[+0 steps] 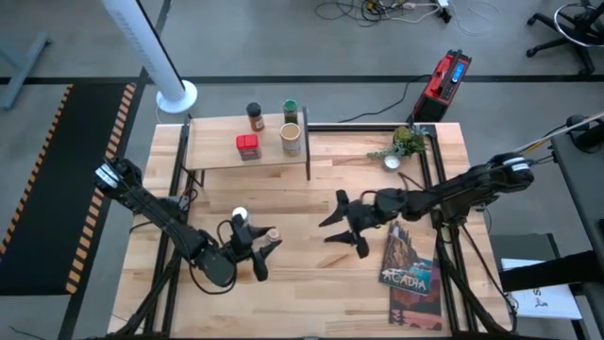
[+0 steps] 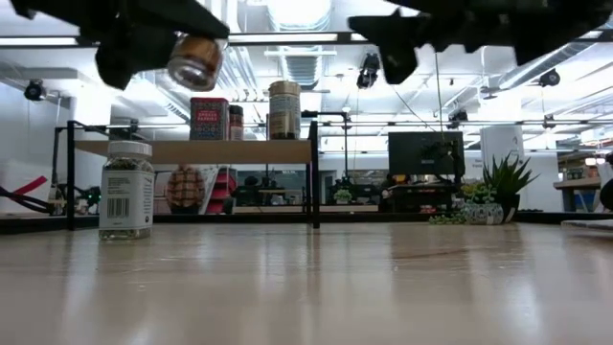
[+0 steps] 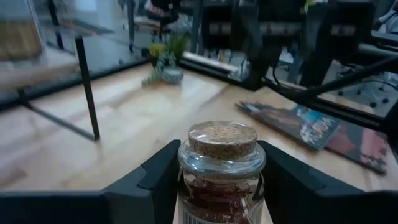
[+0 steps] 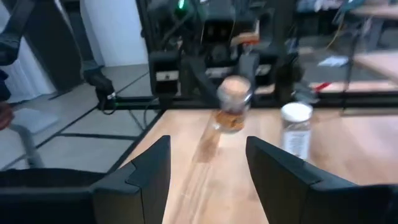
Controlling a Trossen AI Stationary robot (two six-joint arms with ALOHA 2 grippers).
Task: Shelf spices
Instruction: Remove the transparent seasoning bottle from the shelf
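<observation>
Your left gripper [image 3: 217, 186] is clamped on a cork-topped glass jar [image 3: 222, 163] (label mostly cut off); right gripper [image 1: 347, 225] hangs with fingers spread, holding nothing.

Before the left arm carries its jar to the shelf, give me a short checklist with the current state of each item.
1. Grip: the left gripper has its fingers on both sides of the cork-topped jar. Ok.
2. Jar lifted: in the low view the jar hangs tilted, well above the tabletop. Ok.
3. Free room on the shelf: four containers stand on its right half and the left half is bare. Ok.
4. Path: the white-capped jar stands on the table right beside the left gripper and could be brushed. Not ok.
5. Right gripper: open, holding nothing, over mid-table, away from the shelf. Ok.
6. Cork seated firmly: cannot tell.
</observation>
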